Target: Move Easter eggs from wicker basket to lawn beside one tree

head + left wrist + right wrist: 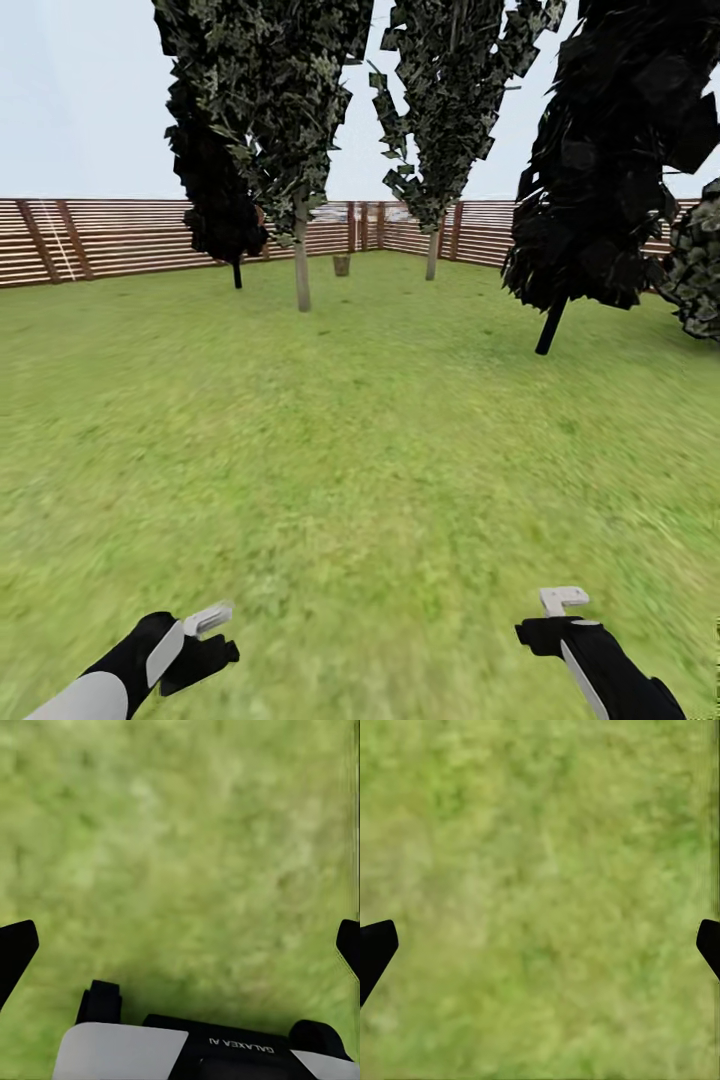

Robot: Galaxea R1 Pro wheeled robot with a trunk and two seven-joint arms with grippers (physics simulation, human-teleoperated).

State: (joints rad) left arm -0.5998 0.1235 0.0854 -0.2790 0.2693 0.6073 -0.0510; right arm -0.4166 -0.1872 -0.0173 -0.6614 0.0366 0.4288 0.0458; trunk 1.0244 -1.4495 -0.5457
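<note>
The lawn [360, 440] stretches ahead, mottled green. Several trees stand on it: a grey-trunked tree [301, 262] left of centre, a darker tree [236, 268] behind it, another tree [432, 256] near the fence corner, and a leaning near-black tree [552, 322] to the right. Far off by the fence sits a small brown object [341, 265], too small to tell if it is the wicker basket. The Easter eggs are out of view. My left gripper [205, 640] [180, 945] and right gripper [555, 615] [540, 945] hang low over the grass, both open and empty.
A slatted wooden fence [100, 238] closes the garden at the back. A dark bush [700, 262] shows at the right edge. Open grass lies between me and the trees.
</note>
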